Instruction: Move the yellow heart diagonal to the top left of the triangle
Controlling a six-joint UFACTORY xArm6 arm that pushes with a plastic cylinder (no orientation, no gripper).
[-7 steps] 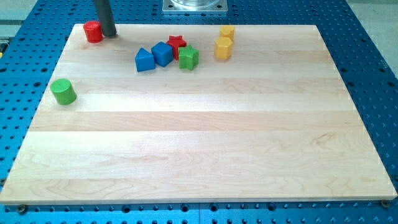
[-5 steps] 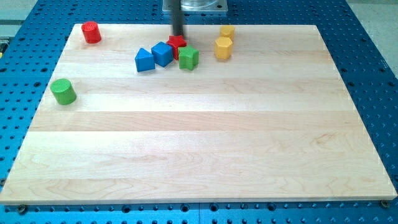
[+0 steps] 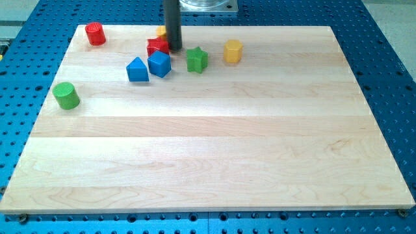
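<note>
The yellow heart (image 3: 160, 30) lies near the board's top edge, partly hidden behind my rod. It is up and to the right of the blue triangle (image 3: 136, 69). My tip (image 3: 173, 50) is just right of the red star (image 3: 156, 47) and touches it or nearly does. It is above the blue cube (image 3: 159, 64), which sits right of the triangle.
A green star-like block (image 3: 197, 60) and a yellow hexagonal block (image 3: 233, 51) lie to the right of my tip. A red cylinder (image 3: 95, 33) stands at the top left corner. A green cylinder (image 3: 65, 95) stands near the left edge of the wooden board (image 3: 208, 156).
The yellow heart has gone from the right of the cluster to its upper left. The red star, blue cube and blue triangle have shifted left. My tip has moved from beside the red cylinder to beside the red star.
</note>
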